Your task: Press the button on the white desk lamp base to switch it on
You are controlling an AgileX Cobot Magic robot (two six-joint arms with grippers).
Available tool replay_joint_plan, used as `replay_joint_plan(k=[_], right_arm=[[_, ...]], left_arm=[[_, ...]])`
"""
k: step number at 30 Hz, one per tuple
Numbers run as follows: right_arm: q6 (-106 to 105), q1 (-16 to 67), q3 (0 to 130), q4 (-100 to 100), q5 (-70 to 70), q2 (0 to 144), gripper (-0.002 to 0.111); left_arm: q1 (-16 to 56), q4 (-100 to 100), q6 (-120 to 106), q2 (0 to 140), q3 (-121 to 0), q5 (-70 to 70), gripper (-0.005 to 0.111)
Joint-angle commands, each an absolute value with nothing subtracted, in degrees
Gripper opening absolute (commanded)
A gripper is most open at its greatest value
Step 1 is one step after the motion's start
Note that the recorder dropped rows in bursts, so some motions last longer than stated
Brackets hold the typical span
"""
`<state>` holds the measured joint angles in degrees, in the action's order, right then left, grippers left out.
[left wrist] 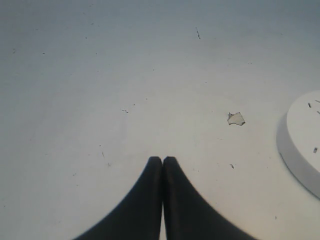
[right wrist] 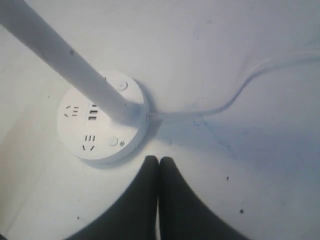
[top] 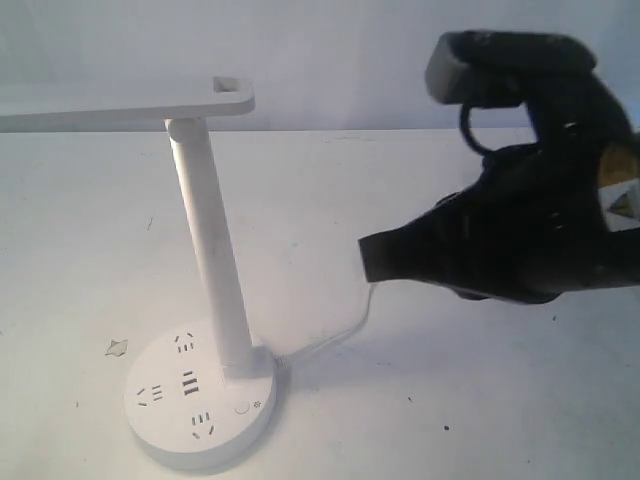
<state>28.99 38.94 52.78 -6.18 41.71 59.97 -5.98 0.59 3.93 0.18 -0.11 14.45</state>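
The white desk lamp base (top: 168,366) lies on the table at the lower left of the exterior view, bearing a tall white post (top: 210,260) and a flat lamp head (top: 120,105). The button (top: 242,407) sits on the disc's right part, near the post's foot. My right gripper (top: 370,258) hovers shut and empty above and to the right of the base. In the right wrist view its tips (right wrist: 159,160) hang high above the table, well clear of the base (right wrist: 70,132) and the button (right wrist: 113,141). My left gripper (left wrist: 162,160) is shut and empty over bare table, well to the left of the base.
A white cable (top: 340,335) runs from the base to the right, under the right arm; the cable (right wrist: 235,97) also shows in the right wrist view. A small paper scrap (top: 118,348) lies left of the base, and the scrap (left wrist: 235,118) shows in the left wrist view too.
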Motion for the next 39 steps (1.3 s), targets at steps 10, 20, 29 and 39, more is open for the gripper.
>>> replay_joint_plan(k=[10,20,29,39], right_arm=[[28.37,35.20,34.18,-18.21,36.63,22.07,0.000],[28.39,26.65,25.21,-19.14,26.38,0.00,0.000],[28.39,18.35,19.14,-19.36,22.57,0.00,0.000],[28.81,6.77,12.23,-20.64,22.20,0.00,0.000]], left_arm=[[-5.51,0.79,4.00,0.00,0.00,14.51,0.000],[-5.51,0.92,4.00,0.00,0.00,14.53,0.000],[-5.51,0.49,4.00,0.00,0.00,14.54,0.000],[-5.51,0.49,4.00,0.00,0.00,14.54,0.000]])
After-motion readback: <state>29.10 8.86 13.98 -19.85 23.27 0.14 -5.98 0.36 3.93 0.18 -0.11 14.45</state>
